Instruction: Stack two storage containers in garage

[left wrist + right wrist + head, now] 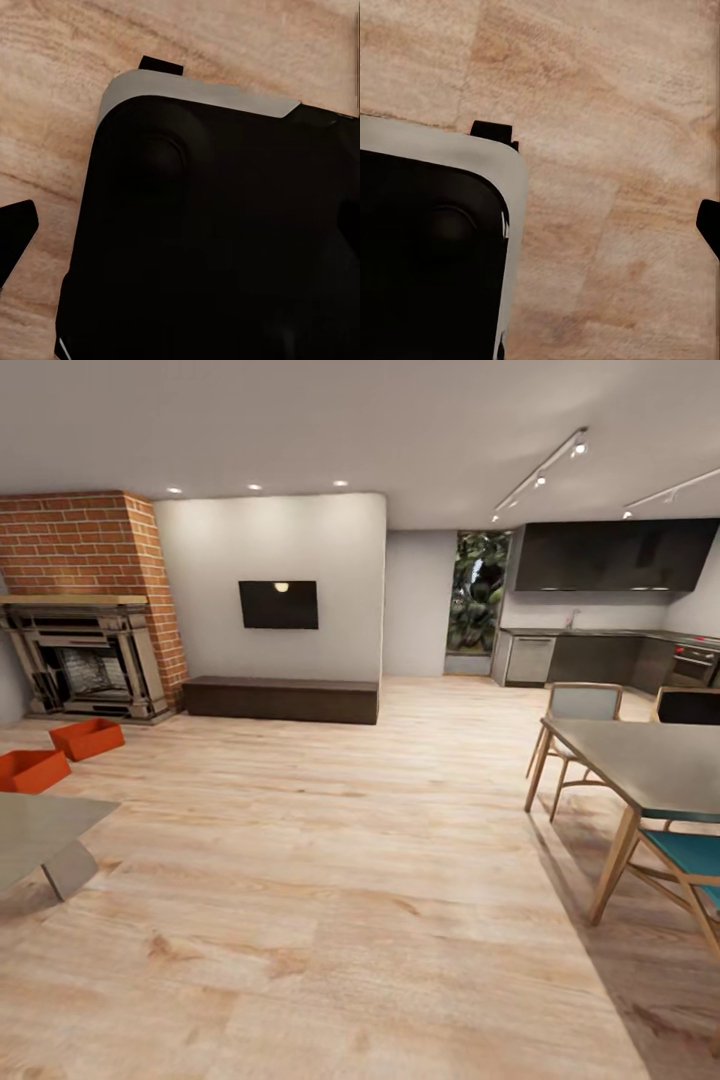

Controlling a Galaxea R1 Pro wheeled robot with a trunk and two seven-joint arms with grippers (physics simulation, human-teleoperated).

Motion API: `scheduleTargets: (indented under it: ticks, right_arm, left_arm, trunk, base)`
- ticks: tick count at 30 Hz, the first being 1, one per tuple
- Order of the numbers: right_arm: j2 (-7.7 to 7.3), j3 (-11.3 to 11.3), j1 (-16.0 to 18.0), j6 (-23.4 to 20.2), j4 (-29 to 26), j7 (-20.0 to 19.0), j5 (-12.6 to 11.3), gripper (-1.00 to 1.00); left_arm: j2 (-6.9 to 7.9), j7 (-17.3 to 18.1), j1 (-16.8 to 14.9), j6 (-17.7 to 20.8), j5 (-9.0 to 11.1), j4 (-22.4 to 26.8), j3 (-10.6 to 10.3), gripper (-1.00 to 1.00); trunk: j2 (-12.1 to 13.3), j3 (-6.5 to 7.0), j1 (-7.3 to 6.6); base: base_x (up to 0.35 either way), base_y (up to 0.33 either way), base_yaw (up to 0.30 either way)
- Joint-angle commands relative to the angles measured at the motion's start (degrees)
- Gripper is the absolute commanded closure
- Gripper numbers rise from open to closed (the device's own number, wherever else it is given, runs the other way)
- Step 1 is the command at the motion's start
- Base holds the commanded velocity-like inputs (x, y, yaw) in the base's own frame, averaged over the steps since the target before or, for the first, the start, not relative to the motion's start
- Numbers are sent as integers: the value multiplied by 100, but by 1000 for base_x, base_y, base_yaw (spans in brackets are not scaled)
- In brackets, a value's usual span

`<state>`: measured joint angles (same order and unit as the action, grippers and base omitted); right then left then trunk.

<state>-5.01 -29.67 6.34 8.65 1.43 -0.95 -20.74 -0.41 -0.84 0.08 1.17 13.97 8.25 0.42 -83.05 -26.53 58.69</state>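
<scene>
**Inventory: living room, approach stage, both containers still to be fetched**

Nearest: my own base. In the left wrist view a dark rounded body with a pale grey rim (202, 97) is sitting over the wood planks; the right wrist view is showing the same kind of dark body with its grey edge (514, 187) above the plank floor (607, 150). A dark finger tip (15, 232) is poking in at the edge of the left wrist view and another (710, 225) in the right wrist view. I cannot tell how wide either pair of jaws is standing; I am carrying nothing that I can see.

Near, head view: grey table corner (45, 830) at left; dining table (650, 760) with wooden chairs (580, 710) at right.

Middle distance, left: the two storage containers, near one (32, 770) and far one (88, 738), resting on the wood floor just beside each other, in front of the brick fireplace (85, 660).

Far: low dark bench (280, 700), wall television (278, 604), kitchen units (600, 655).

Step in hand, as I judge it: I am locating and approaching the containers. The next move calls for turning left, driving close past the grey table, then lowering an arm to the nearer container's rim.
</scene>
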Motion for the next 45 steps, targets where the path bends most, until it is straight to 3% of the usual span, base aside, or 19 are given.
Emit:
scheduleTargets:
  ticks: [1,45]
  right_arm:
    - [5,-53,6,23,15,-15,-48,-100]
    - [0,-39,5,-6,15,-19,-53,-100]
  left_arm:
    - [3,-8,1,-47,48,6,2,-100]
    - [-24,-11,1,-117,65,2,8,-100]
  trunk:
    - [-2,-5,3]
    - [-2,-5,3]
  base:
    - [333,0,0]
    - [333,0,0]
